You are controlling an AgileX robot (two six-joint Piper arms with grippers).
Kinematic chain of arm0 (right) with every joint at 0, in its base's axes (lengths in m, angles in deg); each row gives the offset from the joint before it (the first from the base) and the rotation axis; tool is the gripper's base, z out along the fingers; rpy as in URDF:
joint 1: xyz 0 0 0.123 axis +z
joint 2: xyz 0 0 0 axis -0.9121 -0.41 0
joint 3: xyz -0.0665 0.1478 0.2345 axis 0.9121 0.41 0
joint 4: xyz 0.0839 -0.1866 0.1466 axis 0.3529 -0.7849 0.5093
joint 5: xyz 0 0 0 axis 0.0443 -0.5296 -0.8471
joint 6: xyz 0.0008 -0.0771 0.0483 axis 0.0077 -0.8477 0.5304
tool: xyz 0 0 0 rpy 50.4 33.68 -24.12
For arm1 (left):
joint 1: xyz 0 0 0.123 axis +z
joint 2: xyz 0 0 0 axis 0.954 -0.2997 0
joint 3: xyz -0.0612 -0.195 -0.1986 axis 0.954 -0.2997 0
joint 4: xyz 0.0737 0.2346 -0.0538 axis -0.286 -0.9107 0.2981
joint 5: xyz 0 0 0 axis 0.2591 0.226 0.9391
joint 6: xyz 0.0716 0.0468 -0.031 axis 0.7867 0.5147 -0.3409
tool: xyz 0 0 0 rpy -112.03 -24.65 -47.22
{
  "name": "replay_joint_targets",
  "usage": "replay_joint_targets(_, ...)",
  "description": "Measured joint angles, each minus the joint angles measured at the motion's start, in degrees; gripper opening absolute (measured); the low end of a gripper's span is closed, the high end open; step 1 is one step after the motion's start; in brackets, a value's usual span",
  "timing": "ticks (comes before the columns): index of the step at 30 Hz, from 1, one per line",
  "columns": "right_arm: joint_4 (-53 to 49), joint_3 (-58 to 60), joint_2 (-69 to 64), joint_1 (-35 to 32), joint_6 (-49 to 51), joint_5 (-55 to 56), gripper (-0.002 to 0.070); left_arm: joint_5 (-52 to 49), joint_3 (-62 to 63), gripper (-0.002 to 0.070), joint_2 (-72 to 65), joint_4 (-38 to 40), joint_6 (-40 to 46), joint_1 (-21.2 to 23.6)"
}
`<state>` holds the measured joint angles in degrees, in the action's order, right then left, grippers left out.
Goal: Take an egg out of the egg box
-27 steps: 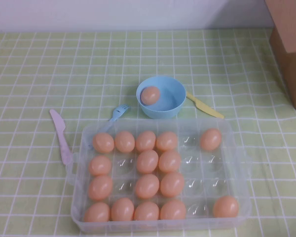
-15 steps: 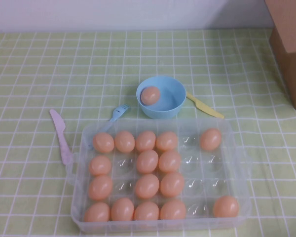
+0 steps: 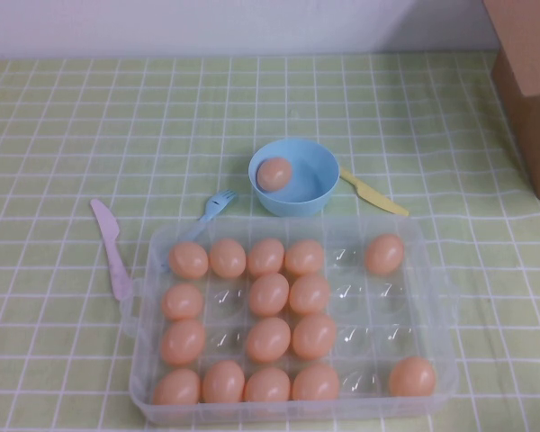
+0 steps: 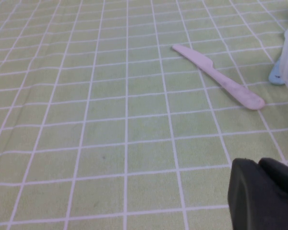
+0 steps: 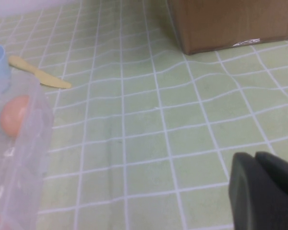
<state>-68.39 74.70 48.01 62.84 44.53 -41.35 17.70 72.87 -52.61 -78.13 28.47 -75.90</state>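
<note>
- The egg box (image 3: pixel 432 270) sits on the green checked worktop (image 3: pixel 72 135), close to the robot's side. It is clear plastic and its top is open.
- Lots of orange eggs sit in its round cups. Some cups are empty, mostly on the robot's right side of the box.
- One egg (image 3: pixel 384 254) sits alone in the far right corner cup. Another egg sits alone in the near right corner. These two look easiest to reach, because nothing is packed beside them.
- A little blue bowl (image 3: pixel 315 171) stands just behind the box, and it has one egg inside already.
- A blue fork (image 3: pixel 218 203) lies near the bowl. A pink knife (image 3: pixel 111 247) lies beside the box on the robot's left, and a yellow knife (image 3: pixel 373 193) peeks out by the bowl. A brown cardboard box (image 3: pixel 531 81) stands far off on the right.
- From above, no arm can be seen over the worktop.
- The left claw (image 4: pixel 264 194) shows only as a dark bit low over bare worktop, near the pink knife. It is closed, and nothing shows in it.
- The right claw (image 5: pixel 264 189) is also just a dark bit, out past the right side of the egg box. It is closed too.
- I think the job is at its start, with no egg held yet.
- Next, one claw should go over an egg, come down open, and squeeze gently so the round egg does not slip.
</note>
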Motion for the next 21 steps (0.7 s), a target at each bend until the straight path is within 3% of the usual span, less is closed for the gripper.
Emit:
replay_joint_targets(4, 10.8, 0.0, 0.0, 0.0, 0.1, 0.0, -0.0018, 0.0, 0.0, -0.0003, 0.0, 0.0, 0.0, 0.0)
replay_joint_targets(11, 52.7, 0.0, 0.0, 0.0, 1.1, 1.9, -0.0018, 0.0, 0.0, -0.0003, 0.0, 0.0, 0.0, 0.0)
replay_joint_targets(21, 53.2, 0.0, 0.0, 0.0, -5.7, -0.3, -0.0018, 0.0, 0.0, -0.0003, 0.0, 0.0, 0.0, 0.0)
